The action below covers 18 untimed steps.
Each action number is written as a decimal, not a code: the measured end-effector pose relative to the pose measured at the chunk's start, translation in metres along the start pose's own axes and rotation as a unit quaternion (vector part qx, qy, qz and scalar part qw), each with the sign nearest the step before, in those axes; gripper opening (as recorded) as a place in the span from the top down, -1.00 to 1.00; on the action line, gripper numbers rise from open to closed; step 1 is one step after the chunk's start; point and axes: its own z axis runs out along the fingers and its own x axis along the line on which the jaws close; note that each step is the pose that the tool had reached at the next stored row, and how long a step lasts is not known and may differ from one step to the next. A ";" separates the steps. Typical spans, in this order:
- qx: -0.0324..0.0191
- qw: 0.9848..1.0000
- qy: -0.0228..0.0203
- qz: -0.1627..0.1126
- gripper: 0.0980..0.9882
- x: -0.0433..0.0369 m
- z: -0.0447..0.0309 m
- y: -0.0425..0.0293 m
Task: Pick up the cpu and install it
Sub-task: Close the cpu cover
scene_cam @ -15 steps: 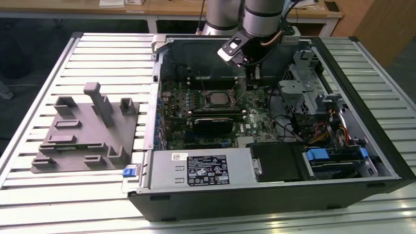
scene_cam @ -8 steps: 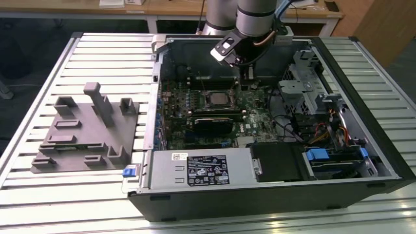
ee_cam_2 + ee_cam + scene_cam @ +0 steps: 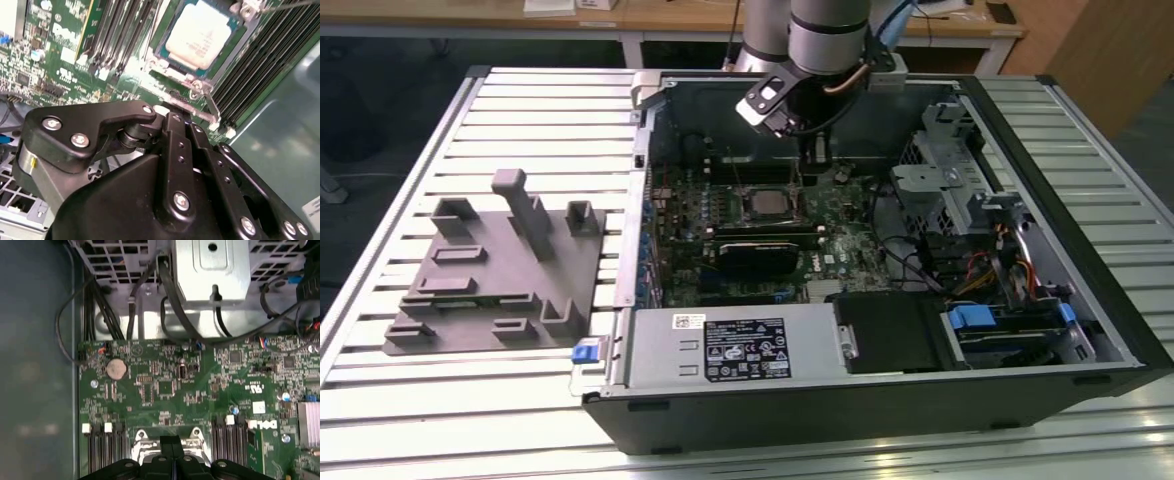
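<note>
In the exterior view an open computer case (image 3: 881, 410) lies on a slatted metal table (image 3: 520, 110), with a grey moulded fixture (image 3: 487, 275) beside it toward the exterior view's left. The arm reaches down into the far end of the case, and the gripper (image 3: 798, 122) hangs above the far part of the green motherboard (image 3: 854, 245). The cpu (image 3: 766, 206) lies flat in its socket on that board, near the gripper but apart from it. A white-labelled power supply (image 3: 734, 345) sits along the near wall of the case.

In the second wrist view the cpu (image 3: 198, 34) shows its pale metal top, sitting square inside the silvery socket frame (image 3: 170, 75), with rows of memory slots (image 3: 115, 35) running alongside. The gripper (image 3: 181, 122) fills the foreground – its black fingers are pressed together with nothing between them, and the tips are clear of the chip, over the socket's edge.

In the first wrist view the gripper (image 3: 171, 441) again has its jaws together, meeting at a thin seam. Beyond the tips lies the motherboard (image 3: 165, 390) with a round coin cell (image 3: 116, 368), and white-tabbed memory slots (image 3: 100, 445) flank the socket. Black cables (image 3: 175, 305) run up to a perforated metal drive cage (image 3: 212, 265).
</note>
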 end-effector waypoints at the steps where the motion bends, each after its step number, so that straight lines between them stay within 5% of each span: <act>1: 0.000 1.000 0.000 0.000 0.98 -0.0001 -0.0001 -0.0017; 18: 0.000 1.000 0.000 0.000 0.98 -0.0016 0.0010 -0.0291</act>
